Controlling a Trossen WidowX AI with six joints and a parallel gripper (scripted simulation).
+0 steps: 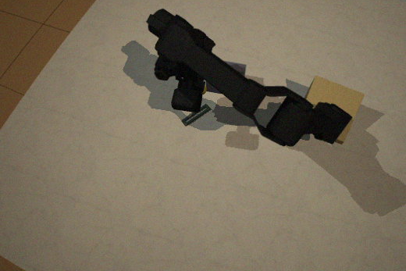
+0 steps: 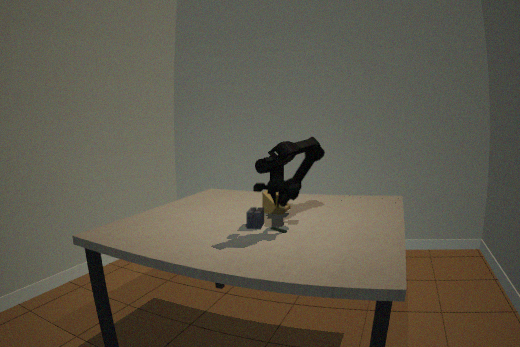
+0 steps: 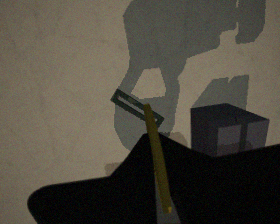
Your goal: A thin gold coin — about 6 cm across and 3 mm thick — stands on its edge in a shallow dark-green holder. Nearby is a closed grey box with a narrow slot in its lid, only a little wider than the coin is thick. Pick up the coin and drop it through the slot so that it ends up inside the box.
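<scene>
wrist — tool clamped on coin | above holder

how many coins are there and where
1: the gold coin, edge-on, clamped in the gripper above the table, with the empty green holder below and the grey box to one side. Others could be hidden under the arm.
</scene>
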